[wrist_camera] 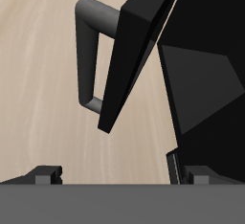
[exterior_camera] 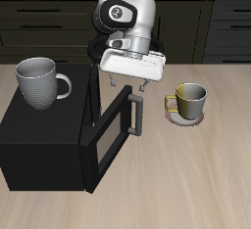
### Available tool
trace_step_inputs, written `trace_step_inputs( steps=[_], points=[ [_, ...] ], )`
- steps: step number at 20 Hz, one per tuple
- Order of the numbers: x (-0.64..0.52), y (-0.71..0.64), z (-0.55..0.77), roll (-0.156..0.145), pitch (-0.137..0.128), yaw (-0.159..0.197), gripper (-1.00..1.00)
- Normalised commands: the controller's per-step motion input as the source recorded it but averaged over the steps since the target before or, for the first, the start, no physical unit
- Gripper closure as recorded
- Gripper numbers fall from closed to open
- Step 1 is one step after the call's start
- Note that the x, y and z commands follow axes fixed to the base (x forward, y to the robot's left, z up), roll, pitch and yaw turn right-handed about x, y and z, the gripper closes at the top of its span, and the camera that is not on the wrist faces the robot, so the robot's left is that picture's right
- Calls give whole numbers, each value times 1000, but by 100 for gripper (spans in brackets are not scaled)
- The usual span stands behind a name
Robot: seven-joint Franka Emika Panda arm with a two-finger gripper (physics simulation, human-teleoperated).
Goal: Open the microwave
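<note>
From the front, my claw (exterior_camera: 129, 84) hangs just above the microwave (exterior_camera: 49, 140), a big black box that takes up much of the table (exterior_camera: 186, 189). Its door (exterior_camera: 111, 143) stands partly swung out, and the grey bar handle (exterior_camera: 133, 112) sits right below my fingers, which are spread apart and hold nothing. A grey mug (exterior_camera: 41, 81) rests on top of the box, and a yellowish mug (exterior_camera: 189, 100) stands on a small plate (exterior_camera: 183, 116) beside the door's free edge.

From my wrist, the handle (wrist_camera: 91, 51) and the edge of the door (wrist_camera: 139, 56) fill the picture, with my two fingertips (wrist_camera: 40, 175) low and well apart; nothing lies between them.

I judge the door only part open. If I push it wider carelessly, my fingers could slip off the bar, or the swing could sweep toward the yellowish mug and knock it. Bumping the box hard could also shake the grey mug on top.

The front view shows both mugs and the door's angle; the wrist view shows neither mug, but it shows plainly that my fingers are clear of the handle.
</note>
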Motion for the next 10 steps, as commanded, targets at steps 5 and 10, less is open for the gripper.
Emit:
trace_step_inputs(
  steps=[5, 10],
  points=[
    [91, -273, 325, 1, -38, 99, -100],
    [28, -269, 382, 10, -61, 109, -100]
  ],
)
